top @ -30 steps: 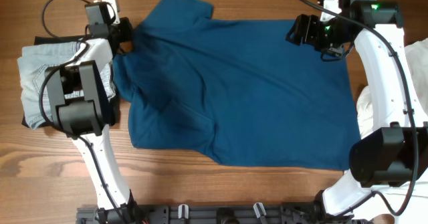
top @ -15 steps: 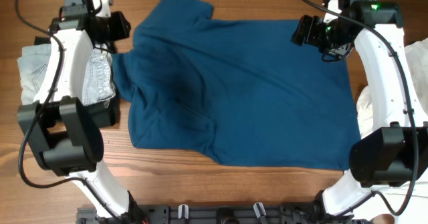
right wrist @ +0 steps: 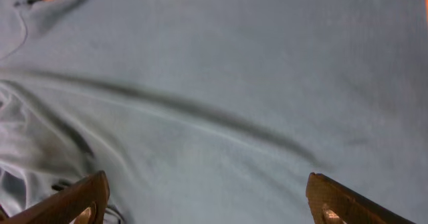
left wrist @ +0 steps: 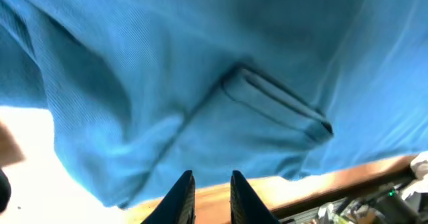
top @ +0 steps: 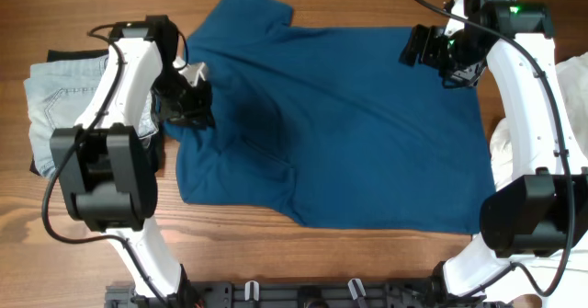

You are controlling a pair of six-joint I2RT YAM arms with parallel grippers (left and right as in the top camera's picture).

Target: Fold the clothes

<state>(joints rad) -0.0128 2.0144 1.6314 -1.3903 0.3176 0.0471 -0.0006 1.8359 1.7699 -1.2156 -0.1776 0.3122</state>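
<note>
The deep-blue polo shirt (top: 349,124) lies spread flat on the wooden table, with one sleeve at the back (top: 243,5). My left gripper (top: 190,101) hovers over the shirt's left part, near the collar area. In the left wrist view (left wrist: 206,198) its jaws stand almost together with only bare wood showing in the narrow gap; the shirt (left wrist: 200,70) with a folded hem fills the view ahead. My right gripper (top: 429,47) is over the shirt's back right part. In the right wrist view (right wrist: 214,204) it is wide open and empty above smooth shirt cloth (right wrist: 221,83).
A stack of light-blue denim (top: 60,101) on a black piece (top: 39,167) lies at the left edge. A white garment (top: 508,152) lies at the right edge, partly behind the right arm. A black rail (top: 303,294) runs along the front.
My left arm has swung from the back left corner beside the shirt to over the shirt's left part. The right gripper has hardly moved. The shirt lies as before.
</note>
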